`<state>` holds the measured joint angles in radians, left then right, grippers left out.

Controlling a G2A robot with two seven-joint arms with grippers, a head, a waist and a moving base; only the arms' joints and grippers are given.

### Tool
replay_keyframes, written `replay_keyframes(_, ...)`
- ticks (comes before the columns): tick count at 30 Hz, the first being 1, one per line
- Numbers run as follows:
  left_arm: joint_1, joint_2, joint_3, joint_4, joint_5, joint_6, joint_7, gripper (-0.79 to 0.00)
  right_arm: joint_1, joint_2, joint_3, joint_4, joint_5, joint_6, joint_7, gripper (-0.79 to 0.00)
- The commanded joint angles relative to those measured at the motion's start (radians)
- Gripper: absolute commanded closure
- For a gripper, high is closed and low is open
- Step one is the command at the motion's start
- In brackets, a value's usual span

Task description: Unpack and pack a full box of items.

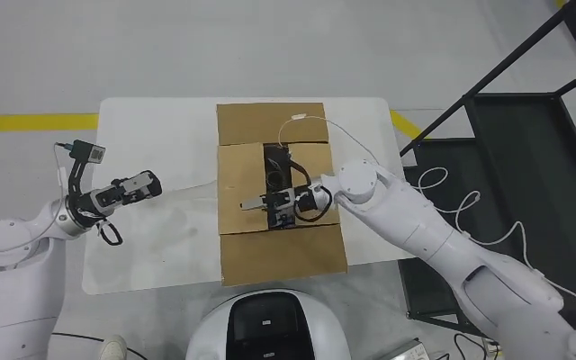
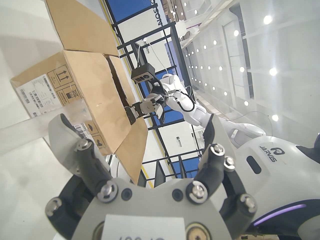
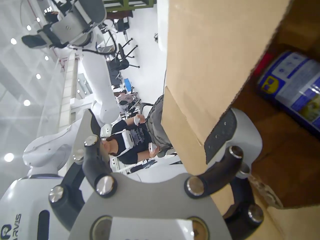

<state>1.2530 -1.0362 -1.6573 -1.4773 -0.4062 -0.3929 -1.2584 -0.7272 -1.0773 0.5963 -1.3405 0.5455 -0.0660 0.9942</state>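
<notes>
Box flap (image 3: 212, 51): likely light, stiff cardboard; grip free edge. Sits between right gripper (image 3: 161, 123) fingers, spread apart; left gripper (image 2: 136, 126) fingers also apart.

I see the cardboard box (image 1: 243, 189) as matt corrugated board, with white paper labels (image 2: 37, 93) on its side. Inside it a can (image 3: 292, 86) wears a glossy printed wrap. Under the box the table (image 1: 153, 135) is smooth and faintly shiny. At a box flap the right gripper (image 3: 161, 121) has a pad (image 3: 220, 136) of dimpled black rubber.
</notes>
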Motion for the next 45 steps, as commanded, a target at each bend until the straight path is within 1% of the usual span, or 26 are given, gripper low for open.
replay_keyframes(1,0.001,0.002,-0.007,0.000,-0.010,0.003,0.007,-0.785,0.002,-0.009,0.004,0.008,0.040,-0.043,0.032,-0.785)
replay_keyframes(6,0.011,0.009,-0.034,-0.023,-0.046,-0.002,0.008,-0.785,0.022,-0.034,0.010,0.011,0.106,-0.109,0.082,-0.785)
replay_keyframes(9,0.025,0.014,-0.054,-0.056,-0.070,-0.003,0.004,-0.785,0.046,-0.056,-0.002,0.004,0.118,-0.111,0.067,-0.785)
replay_keyframes(12,0.038,0.019,-0.077,-0.093,-0.087,0.001,-0.001,-0.785,0.086,-0.088,-0.035,-0.004,0.094,-0.103,0.028,-0.785)
replay_keyframes(17,0.055,0.027,-0.111,-0.139,-0.103,0.021,-0.002,-0.785,0.165,-0.158,-0.119,0.020,0.016,-0.036,-0.070,-0.785)
replay_keyframes(19,0.059,0.030,-0.122,-0.145,-0.114,0.029,-0.007,-0.785,0.196,-0.188,-0.154,0.032,-0.038,0.003,-0.125,-0.785)
replay_keyframes(22,0.060,0.034,-0.129,-0.142,-0.131,0.047,-0.016,-0.785,0.217,-0.232,-0.194,0.060,-0.052,0.048,-0.177,-0.785)
replay_keyframes(28,0.042,0.040,-0.120,-0.131,-0.132,0.088,-0.021,-0.785,0.243,-0.317,-0.264,0.146,-0.056,0.088,-0.184,-0.785)
replay_keyframes(32,0.012,0.043,-0.081,-0.121,-0.126,0.129,-0.043,-0.785,0.253,-0.353,-0.283,0.189,-0.082,0.104,-0.179,-0.785)
replay_keyframes(35,-0.039,0.042,-0.021,-0.079,-0.127,0.173,-0.057,-0.785,0.247,-0.358,-0.272,0.196,-0.100,0.115,-0.173,-0.785)
replay_keyframes(38,-0.096,0.039,0.041,-0.012,-0.116,0.197,-0.056,-0.785,0.226,-0.345,-0.247,0.186,-0.114,0.113,-0.155,-0.785)
replay_keyframes(42,-0.167,0.032,0.116,0.084,-0.109,0.210,-0.059,-0.785,0.175,-0.308,-0.197,0.136,-0.138,0.092,-0.118,-0.785)
replay_keyframes(45,-0.206,0.025,0.174,0.130,-0.092,0.203,-0.050,-0.785,0.125,-0.274,-0.149,0.075,-0.151,0.069,-0.084,-0.785)
